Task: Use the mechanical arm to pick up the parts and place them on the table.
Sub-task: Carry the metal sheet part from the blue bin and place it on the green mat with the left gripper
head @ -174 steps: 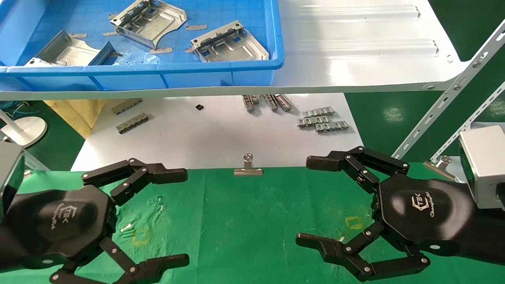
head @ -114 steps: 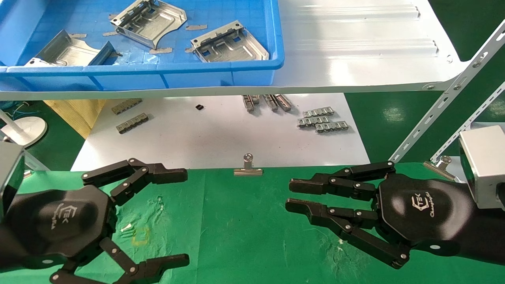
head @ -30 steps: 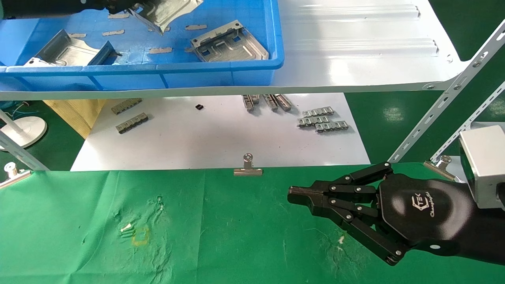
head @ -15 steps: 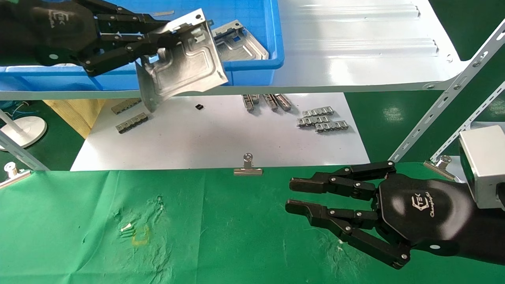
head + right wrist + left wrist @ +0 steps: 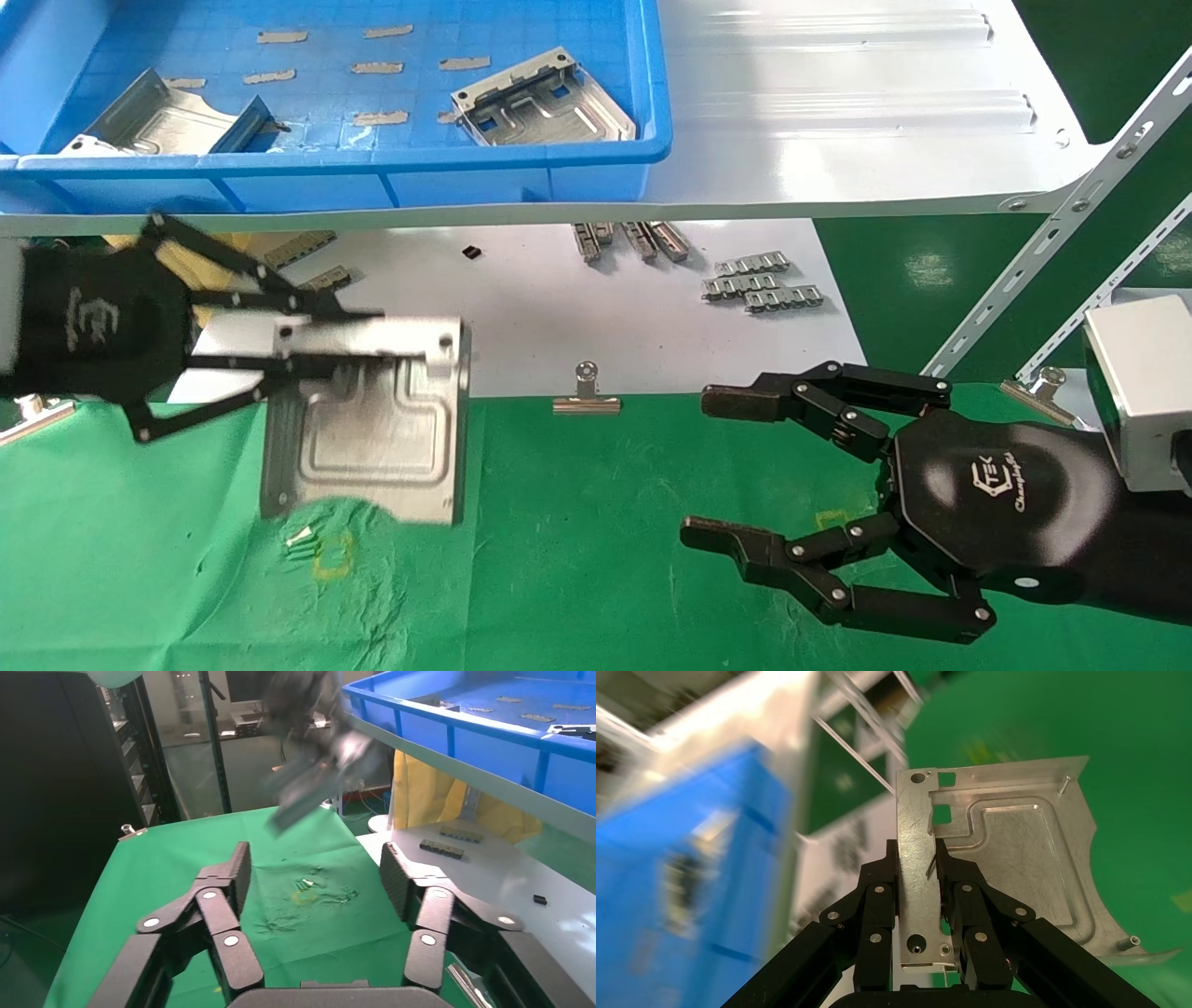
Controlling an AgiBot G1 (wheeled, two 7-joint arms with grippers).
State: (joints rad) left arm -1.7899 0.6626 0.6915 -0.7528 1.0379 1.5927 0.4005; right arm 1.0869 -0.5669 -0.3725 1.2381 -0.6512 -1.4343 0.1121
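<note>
My left gripper [image 5: 372,340] is shut on the folded rim of a silvery grooved part [image 5: 372,438]. It holds the part hanging well above the left side of the green cloth table [image 5: 577,559]. In the left wrist view both fingers [image 5: 877,896] pinch the rim of the part [image 5: 1018,853] over green cloth. Two more parts [image 5: 540,102] [image 5: 158,116] lie in the blue tray [image 5: 419,158]. My right gripper [image 5: 708,466] is open and empty above the table's right side; it also shows in the right wrist view [image 5: 316,874].
The blue tray stands on a white metal shelf [image 5: 838,140]. Grey link strips [image 5: 759,284] lie on the white board below. A binder clip [image 5: 585,396] holds the cloth's far edge. A yellow square mark [image 5: 331,564] lies under the held part.
My left gripper has come down with the part from in front of the blue tray to well above the table's left side. My right gripper is now about half open.
</note>
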